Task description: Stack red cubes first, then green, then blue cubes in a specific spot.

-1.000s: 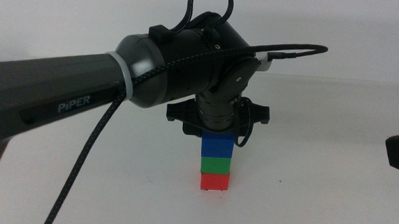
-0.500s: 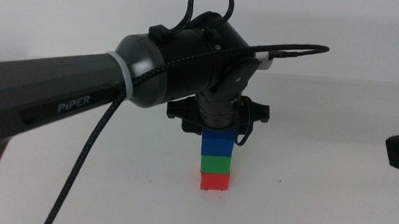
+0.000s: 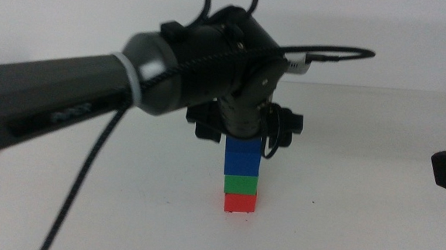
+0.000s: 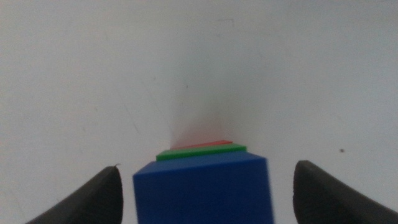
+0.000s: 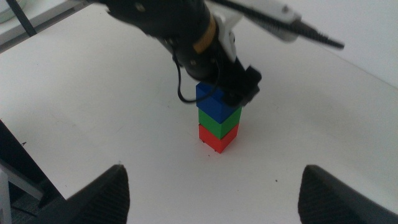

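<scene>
Upright stack on white tabletop: red cube (image 3: 239,203) bottom, green cube (image 3: 240,184) middle, blue cube (image 3: 242,157) top.

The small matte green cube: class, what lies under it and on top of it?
Under the green cube lies the red cube; on top sits the blue cube. The open left gripper straddles the blue cube. The tabletop beneath is covered.

matte blue cube (image 3: 242,157), smooth white table (image 3: 359,187)

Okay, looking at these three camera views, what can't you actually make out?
- Marked spot: under the red cube, hidden in all views.
- Left gripper fingertips: middle view, the wrist covers them.
- Red and green cube: left wrist view, mostly behind the blue cube.
- Left arm lettering: middle view, blurred.
</scene>
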`<state>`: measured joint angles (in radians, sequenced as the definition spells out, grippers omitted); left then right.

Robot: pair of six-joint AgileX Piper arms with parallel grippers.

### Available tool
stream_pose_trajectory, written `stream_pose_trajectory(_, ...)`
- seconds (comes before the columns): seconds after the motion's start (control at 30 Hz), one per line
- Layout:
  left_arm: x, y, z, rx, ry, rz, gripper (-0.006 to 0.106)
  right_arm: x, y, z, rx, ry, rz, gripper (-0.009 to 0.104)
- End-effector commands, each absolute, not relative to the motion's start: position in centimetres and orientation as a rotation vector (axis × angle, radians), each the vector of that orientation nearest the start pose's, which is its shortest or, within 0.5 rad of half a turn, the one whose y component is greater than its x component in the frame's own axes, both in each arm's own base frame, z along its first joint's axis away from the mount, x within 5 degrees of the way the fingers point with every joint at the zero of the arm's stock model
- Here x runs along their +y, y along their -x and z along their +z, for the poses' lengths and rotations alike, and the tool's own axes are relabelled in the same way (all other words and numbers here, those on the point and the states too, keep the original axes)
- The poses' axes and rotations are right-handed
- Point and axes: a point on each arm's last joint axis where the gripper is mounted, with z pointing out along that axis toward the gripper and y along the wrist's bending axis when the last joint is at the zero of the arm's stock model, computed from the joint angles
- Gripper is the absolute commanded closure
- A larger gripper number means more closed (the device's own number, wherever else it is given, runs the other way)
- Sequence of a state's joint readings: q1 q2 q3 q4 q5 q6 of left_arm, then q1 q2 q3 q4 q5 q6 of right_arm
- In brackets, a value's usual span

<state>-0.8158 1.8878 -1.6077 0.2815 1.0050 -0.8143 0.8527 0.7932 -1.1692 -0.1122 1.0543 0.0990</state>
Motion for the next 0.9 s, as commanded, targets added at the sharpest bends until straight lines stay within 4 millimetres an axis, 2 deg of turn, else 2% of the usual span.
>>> stream_pose_trajectory(0.0,-27.8,-29.1,30.1,2.617,-0.184,-0.178,0.007,8.4,-8.6,43.3,2.025,0.802,0.402,0.002)
stream_pose_trajectory(0.13,-26.1,-27.3,34.4,2.545,-0.223,-0.250,0.007,8.4,-8.6,43.3,2.025,0.802,0.402,0.002)
stream_pose_trajectory(0.3,-22.5,-24.0,40.7,2.407,-0.323,-0.302,0.007,8.4,-8.6,43.3,2.025,0.802,0.402,0.002)
stream_pose_trajectory(0.4,-19.3,-21.5,43.8,2.346,-0.373,-0.250,0.007,8.4,-8.6,43.3,2.025,0.802,0.402,0.002)
stream_pose_trajectory(0.47,-16.4,-19.6,45.9,2.312,-0.332,-0.205,0.007,8.4,-8.6,43.3,2.025,0.802,0.402,0.002)
stream_pose_trajectory(0.67,-8.2,-13.9,49.5,2.079,-0.418,-0.087,0.007,8.4,-8.6,43.3,2.024,0.802,0.402,0.002)
stream_pose_trajectory(0.73,-5.9,-12.9,49.8,2.048,-0.388,-0.026,0.007,8.4,-8.6,43.3,2.024,0.802,0.402,0.002)
stream_pose_trajectory(0.8,-3.6,-11.6,49.2,2.058,-0.329,-0.013,0.007,8.4,-8.6,43.3,2.024,0.802,0.402,0.002)
stream_pose_trajectory(0.87,-2.3,-10.3,48.6,2.010,-0.323,-0.026,0.007,8.4,-8.6,43.3,2.024,0.802,0.402,0.002)
